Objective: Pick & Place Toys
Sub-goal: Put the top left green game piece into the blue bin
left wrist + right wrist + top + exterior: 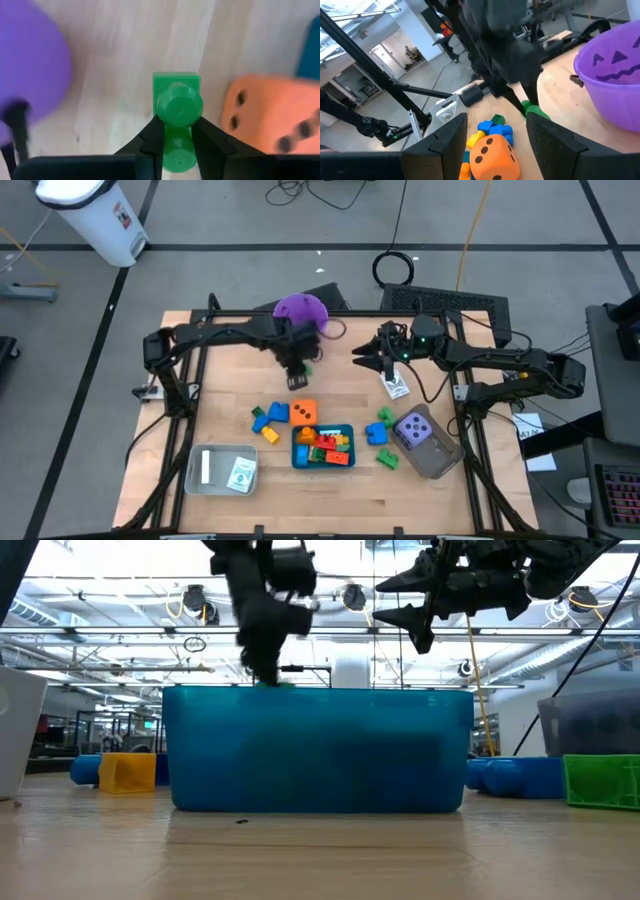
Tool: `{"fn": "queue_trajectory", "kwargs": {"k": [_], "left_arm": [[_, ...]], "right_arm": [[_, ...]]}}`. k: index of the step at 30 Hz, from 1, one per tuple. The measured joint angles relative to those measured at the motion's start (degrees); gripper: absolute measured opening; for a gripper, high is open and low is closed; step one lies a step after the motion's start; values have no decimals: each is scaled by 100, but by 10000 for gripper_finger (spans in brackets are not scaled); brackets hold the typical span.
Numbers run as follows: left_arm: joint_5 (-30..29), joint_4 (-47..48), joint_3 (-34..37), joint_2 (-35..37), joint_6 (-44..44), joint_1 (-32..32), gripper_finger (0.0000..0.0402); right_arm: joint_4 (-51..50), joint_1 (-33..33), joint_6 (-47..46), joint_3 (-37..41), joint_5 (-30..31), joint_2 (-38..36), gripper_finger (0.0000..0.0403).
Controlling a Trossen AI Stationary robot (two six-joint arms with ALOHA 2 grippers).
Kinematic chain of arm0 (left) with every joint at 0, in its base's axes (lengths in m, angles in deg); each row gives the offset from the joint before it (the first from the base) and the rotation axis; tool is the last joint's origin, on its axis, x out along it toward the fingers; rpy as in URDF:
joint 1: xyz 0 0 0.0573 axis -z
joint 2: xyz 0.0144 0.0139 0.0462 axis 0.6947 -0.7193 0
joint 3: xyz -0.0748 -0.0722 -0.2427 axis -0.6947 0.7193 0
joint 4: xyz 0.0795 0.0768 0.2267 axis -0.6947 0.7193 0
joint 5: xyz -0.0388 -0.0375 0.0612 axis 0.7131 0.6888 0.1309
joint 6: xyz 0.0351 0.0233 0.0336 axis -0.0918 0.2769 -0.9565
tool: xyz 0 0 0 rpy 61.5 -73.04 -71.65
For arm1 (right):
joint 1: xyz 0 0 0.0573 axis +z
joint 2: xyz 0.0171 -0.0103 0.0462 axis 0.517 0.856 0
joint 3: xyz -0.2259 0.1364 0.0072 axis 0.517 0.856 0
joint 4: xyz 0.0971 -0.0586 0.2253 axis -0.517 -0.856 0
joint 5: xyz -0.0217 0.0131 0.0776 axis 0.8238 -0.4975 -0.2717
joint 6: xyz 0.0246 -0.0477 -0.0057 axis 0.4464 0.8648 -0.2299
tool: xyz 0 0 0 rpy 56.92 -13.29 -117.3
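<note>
1. We see the left gripper (177, 131) above the table, just in front of the purple bucket (301, 309), its fingers (150, 145) closed narrow on one green brick (176, 107).
2. The right gripper (362, 354) hangs in the air to the bucket's right, fingers parted about halfway and holding nothing.
3. We count two dice: the orange die (304, 412) on the bare wood near the table's middle, and the purple die (413, 430) inside the grey tray (437, 465) on the right.
4. One teal tray (298, 456) sits just in front of the orange die, heaped with red, orange, yellow and green bricks; we cannot count them.
5. Loose bricks left of the orange die: two blue, one green, one yellow.
6. Loose bricks between the teal and grey trays: one blue, two green.
7. One card (397, 387) lies on the table below the right gripper.
8. One clear tray (194, 476) at front left holds one further card.
</note>
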Motion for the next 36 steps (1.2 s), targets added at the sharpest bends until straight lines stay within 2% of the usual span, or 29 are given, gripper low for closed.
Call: {"fn": "queue_trajectory", "kwargs": {"k": [6, 11, 16, 20, 22, 25, 27, 31, 36], "left_arm": [[527, 88, -1034, 2, -3, -69, 86], [573, 561, -1890, 2, 10, 127, 86], [560, 888, -2537, 11, 207, 583, 87], [533, 792, -2666, 13, 610, 1023, 87], [532, 620, -2666, 11, 847, 1211, 87], [528, 286, -2666, 11, 1134, 1387, 87], [467, 69, -2668, 11, 1286, 1445, 87], [372, -19, -2668, 11, 1555, 1497, 87], [353, 66, -2611, 11, 1845, 1667, 87]], "right_arm": [[22, 0, -79, 0, -22, 1, 196], [0, 0, -151, 0, -24, 2, 196], [0, 0, -151, 0, -26, 0, 196], [0, 43, -150, 0, -66, 0, 196], [54, 125, -76, 0, -284, 2, 196], [393, 402, 65, 0, -635, 2, 196], [700, 643, 122, 0, -638, 2, 196], [1300, 1043, 442, -3, -405, -4, 196], [1287, 1217, 501, -4, -9, 0, 196]]}}
